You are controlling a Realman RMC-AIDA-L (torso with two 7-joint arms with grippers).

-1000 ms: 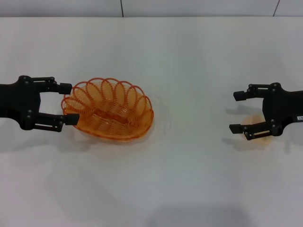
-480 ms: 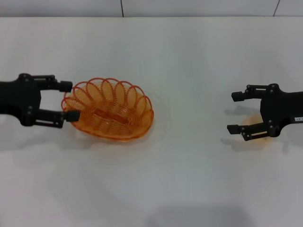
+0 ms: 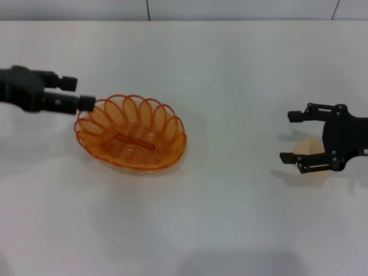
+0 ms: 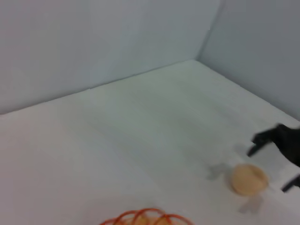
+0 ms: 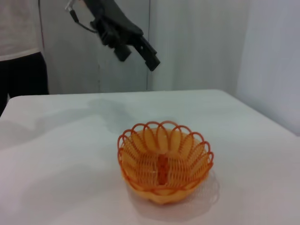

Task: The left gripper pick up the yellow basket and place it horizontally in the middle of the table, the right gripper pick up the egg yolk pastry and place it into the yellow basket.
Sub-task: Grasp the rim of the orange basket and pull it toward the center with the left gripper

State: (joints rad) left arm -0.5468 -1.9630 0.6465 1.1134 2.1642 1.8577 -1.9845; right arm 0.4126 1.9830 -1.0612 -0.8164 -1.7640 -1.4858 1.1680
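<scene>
The yellow basket [image 3: 131,133] stands upright on the white table [image 3: 230,218], left of centre. It also shows in the right wrist view [image 5: 164,161], and its rim shows in the left wrist view [image 4: 140,218]. My left gripper [image 3: 77,92] is open and empty, raised above the basket's far-left rim and clear of it. It hangs well above the table in the right wrist view [image 5: 138,54]. The egg yolk pastry [image 3: 310,150] lies on the table at the right and shows in the left wrist view [image 4: 249,179]. My right gripper [image 3: 292,136] is open over it, its near finger above the pastry.
The table's far edge [image 3: 172,21] meets a pale wall. A person in a white top and dark trousers [image 5: 21,56] stands beyond the table's left side in the right wrist view.
My left gripper has lifted up and back from the basket's left rim. The basket stays put. My right gripper has shifted slightly right, still open over the pastry.
</scene>
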